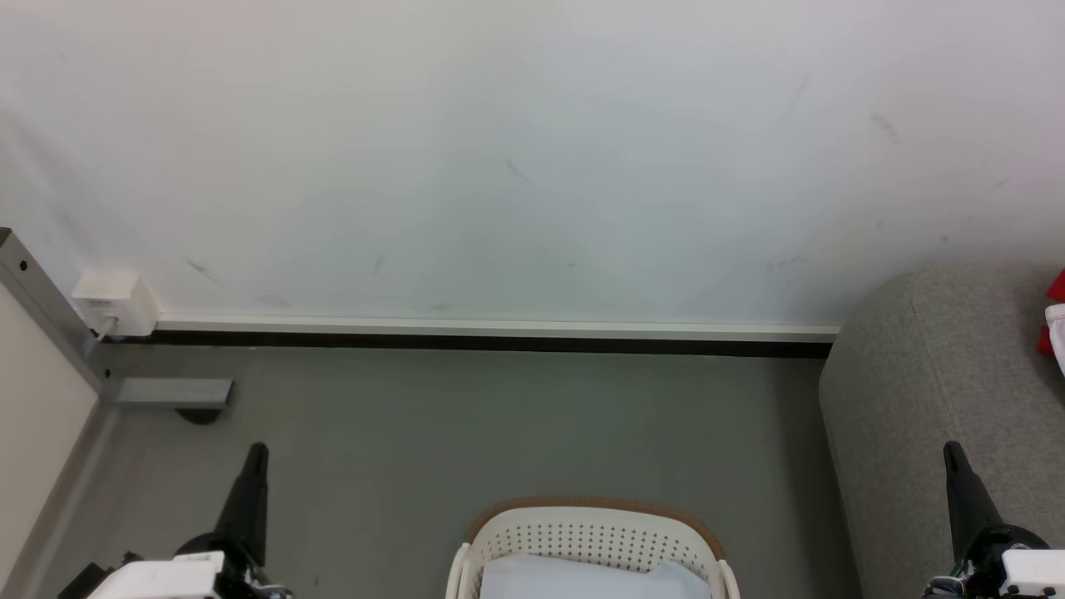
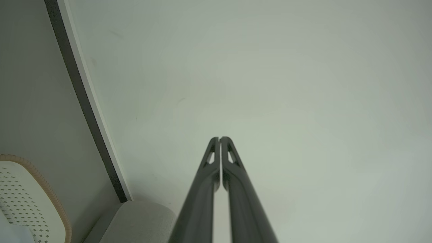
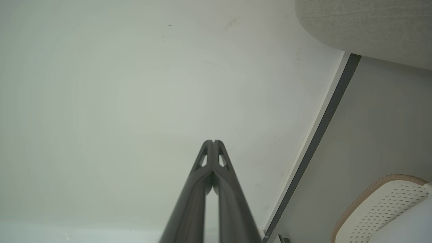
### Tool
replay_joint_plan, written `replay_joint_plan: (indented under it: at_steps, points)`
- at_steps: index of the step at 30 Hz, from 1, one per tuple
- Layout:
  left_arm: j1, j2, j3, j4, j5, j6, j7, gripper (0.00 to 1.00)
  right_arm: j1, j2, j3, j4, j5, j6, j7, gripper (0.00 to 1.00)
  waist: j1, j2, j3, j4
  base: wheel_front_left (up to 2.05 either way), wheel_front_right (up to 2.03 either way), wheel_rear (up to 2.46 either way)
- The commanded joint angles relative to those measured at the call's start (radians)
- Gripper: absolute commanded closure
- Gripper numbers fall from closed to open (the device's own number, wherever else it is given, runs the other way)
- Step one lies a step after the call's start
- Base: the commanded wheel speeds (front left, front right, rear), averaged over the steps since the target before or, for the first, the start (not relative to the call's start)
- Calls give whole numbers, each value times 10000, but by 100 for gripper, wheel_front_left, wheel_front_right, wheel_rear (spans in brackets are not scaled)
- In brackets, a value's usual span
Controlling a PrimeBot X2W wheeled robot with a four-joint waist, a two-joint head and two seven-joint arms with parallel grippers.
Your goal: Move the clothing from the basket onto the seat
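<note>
In the head view the basket (image 1: pixel 586 537) sat at the bottom centre of the frame on the grey floor (image 1: pixel 499 416), its brown rim curving over the perforated white wall, and a flat pale liner sheet (image 1: pixel 582 580) lay inside it. The seat (image 1: pixel 915 374) filled the right side of the frame, its rounded grey end close to the white wall (image 1: pixel 499 150). The clothing (image 1: pixel 1057 320) showed as a small patch of red and white at the far right edge, lying on top of the seat and cut off by the frame, well apart from the basket. The left gripper (image 1: pixel 257 453) rose at the lower left and the right gripper (image 1: pixel 952 451) at the lower right, one on either side of the basket, dark fingers pointing up the frame. In the left wrist view the left gripper (image 2: pixel 219 139) was clenched, its two fingers pressed together at the tips against the plain wall, with the basket (image 2: pixel 23 192) in the lower left corner and the seat (image 2: pixel 141 219) beside it along the bottom. In the right wrist view the right gripper (image 3: pixel 213 141) was clenched likewise, tips meeting, with the seat (image 3: pixel 371 23) at the upper right and the basket (image 3: pixel 388 202) at the lower right. A dark skirting board (image 1: pixel 499 342) ran along the foot of the wall, and a white socket box (image 1: pixel 112 299) sat above a metal bracket (image 1: pixel 170 391) at the left of the head view.
</note>
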Motion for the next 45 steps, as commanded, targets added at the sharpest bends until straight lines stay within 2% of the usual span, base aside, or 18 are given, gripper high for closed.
replay_joint_plan:
  at_steps: [1,45]
  points:
    - [-71,15,23,-26,-133,-18,40,100,-139,-74,-32,27,20,-24,40,100,0,0,0,0,0,0,0]
    - [-69,15,17,-28,-138,-18,35,100,-138,-74,-31,27,21,-25,39,100,0,0,0,0,0,0,0]
